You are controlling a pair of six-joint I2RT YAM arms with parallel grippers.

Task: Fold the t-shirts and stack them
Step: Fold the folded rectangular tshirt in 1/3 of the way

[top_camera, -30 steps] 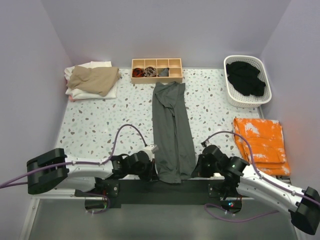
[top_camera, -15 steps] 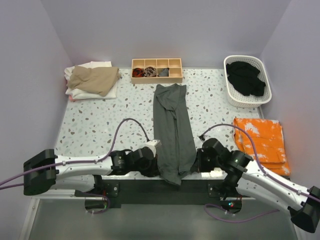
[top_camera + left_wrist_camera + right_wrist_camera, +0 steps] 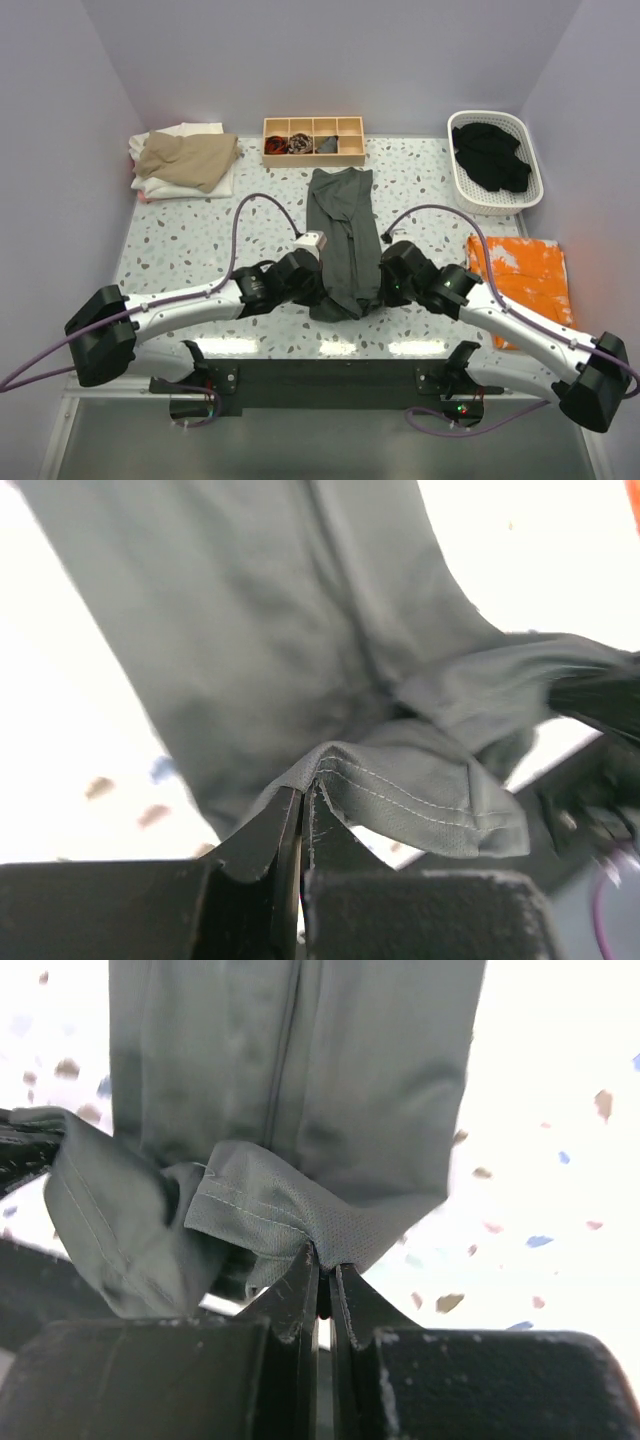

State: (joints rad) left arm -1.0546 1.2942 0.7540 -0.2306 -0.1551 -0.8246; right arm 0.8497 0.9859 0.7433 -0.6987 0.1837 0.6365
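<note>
A dark charcoal-grey t-shirt lies as a long narrow strip down the middle of the table. My left gripper is shut on its near left hem corner. My right gripper is shut on the near right hem corner. Both hold the near end lifted and doubled back over the shirt's middle. A tan t-shirt lies on a white one at the far left. A black t-shirt lies in a white basket at the far right.
A wooden divided tray with small rolled bundles stands at the back, just beyond the grey shirt's far end. An orange and white cloth lies at the right edge, close to my right arm. Purple walls enclose the table on three sides.
Both grippers have moved away from the near edge toward the table's middle, carrying the grey shirt's near hem up and over the shirt. The strip now looks shorter.
</note>
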